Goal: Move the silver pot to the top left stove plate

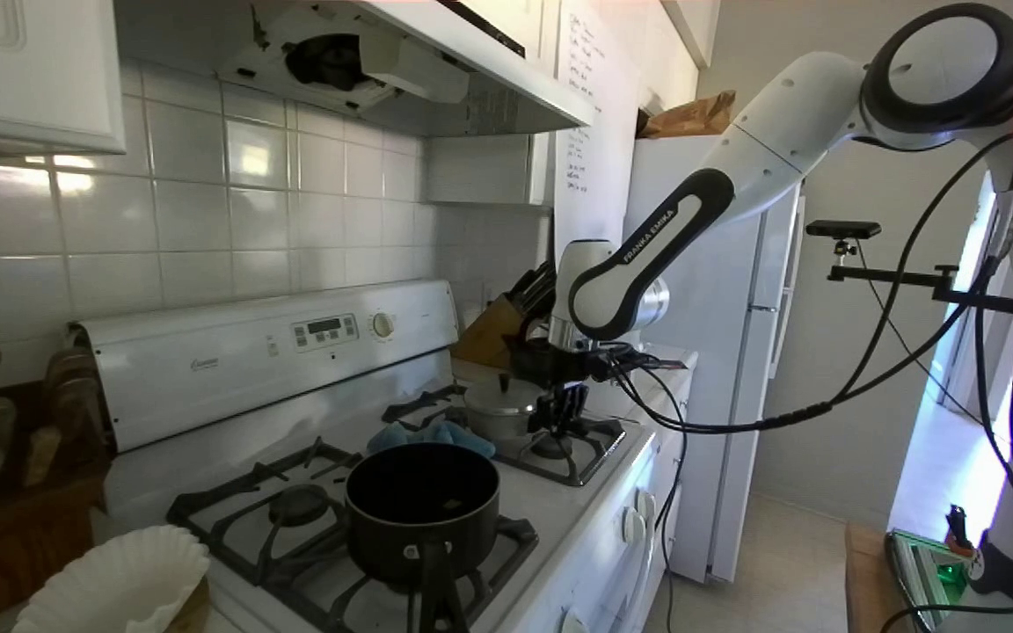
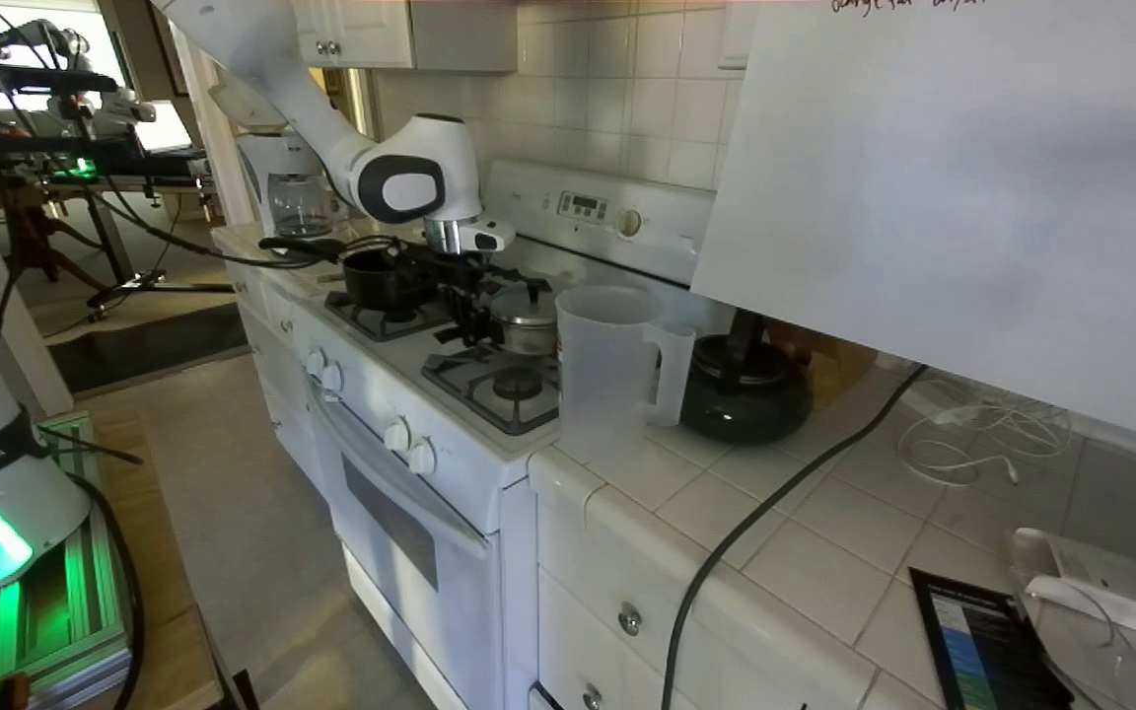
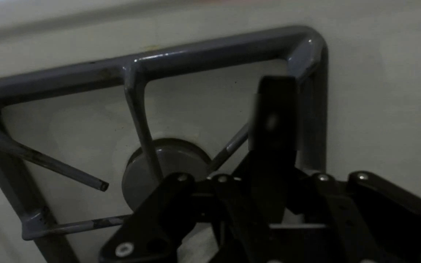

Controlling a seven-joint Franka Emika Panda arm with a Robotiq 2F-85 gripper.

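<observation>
Silver pot [image 1: 498, 425] is beyond black pot [image 1: 423, 527] in an ext. view, handle [image 3: 274, 109] pinched by gripper [image 1: 562, 418]. Gripper should lift vert., keep lid [image 1: 499, 398] lvl, then lower onto top L plate [image 1: 298, 505], L of black pot.

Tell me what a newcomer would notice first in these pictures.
Probably the big white arm, stretched over the stove in both exterior views, its pincer right by a lidded silver pot, though whether they touch is hard to tell. Next, the larger black pot in the foreground of an exterior view, its handle towards the camera. In an exterior view, a cloudy jug also stands out on the counter beside the stove.
</observation>
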